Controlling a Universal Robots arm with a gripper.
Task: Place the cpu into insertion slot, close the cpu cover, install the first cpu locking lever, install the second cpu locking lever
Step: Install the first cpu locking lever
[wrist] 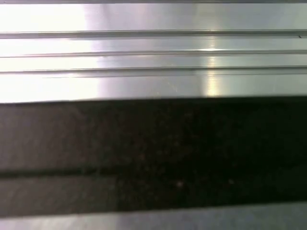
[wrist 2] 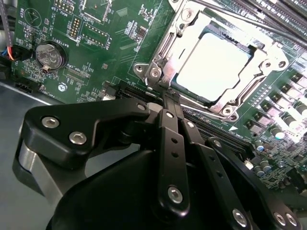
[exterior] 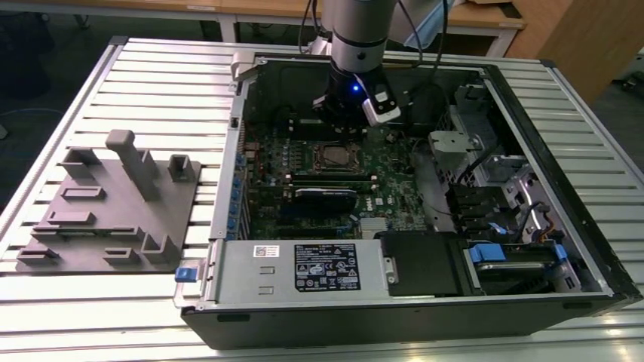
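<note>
In the second wrist view the cpu [wrist 2: 211, 64] lies flat in the insertion slot [wrist 2: 225, 109], its pale metal top bright under the light. The silvery cpu cover [wrist 2: 165, 48] is down over it, framing the chip through its window. My gripper [wrist 2: 169, 101] is shut, its black fingers [wrist 2: 168, 139] pressed together, the tips right at the socket's near corner. I cannot tell whether they touch a locking lever. In the exterior view the gripper [exterior: 340, 128] hangs just behind the insertion slot [exterior: 333, 156] inside the open computer case.
The green motherboard [exterior: 302, 143] lies in the open case [exterior: 523, 113] on a slatted metal table [exterior: 151, 83]. A coin battery [wrist 2: 50, 56] sits on the board. Drive bays and cables [exterior: 503, 204] fill the exterior view's right. A grey fixture plate [exterior: 111, 204] stands on the left.
</note>
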